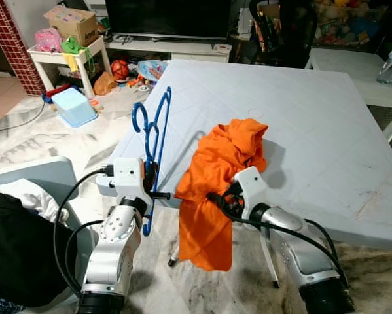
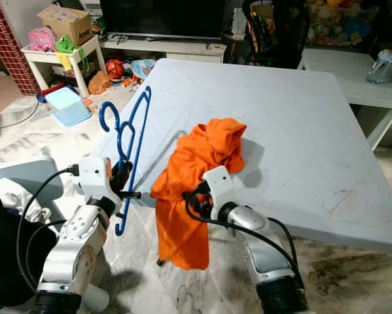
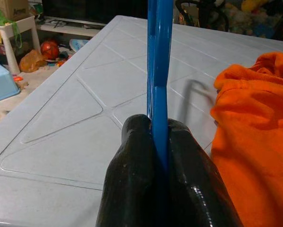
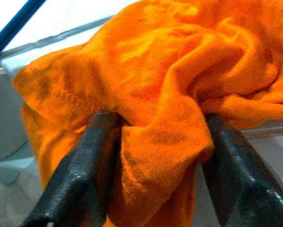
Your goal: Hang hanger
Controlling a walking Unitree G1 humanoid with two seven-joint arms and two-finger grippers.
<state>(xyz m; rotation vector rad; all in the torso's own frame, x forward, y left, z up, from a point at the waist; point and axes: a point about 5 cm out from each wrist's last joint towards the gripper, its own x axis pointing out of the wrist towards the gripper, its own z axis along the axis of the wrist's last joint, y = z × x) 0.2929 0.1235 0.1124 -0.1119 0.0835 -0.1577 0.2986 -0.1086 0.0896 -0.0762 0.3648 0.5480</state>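
I see a pale blue table (image 1: 313,131) filling the centre and right of the frame, its top moulded with diagonal panel lines. An orange shirt (image 1: 222,163) hangs from my right gripper at lower centre, bunched at the top and spilling over the near edge toward the floor.

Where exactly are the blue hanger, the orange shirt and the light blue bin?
hanger (image 1: 158,124): left eye view, on its upper arm.
shirt (image 1: 212,167): left eye view, middle of the bunched cloth.
bin (image 1: 73,106): left eye view, on its lid.
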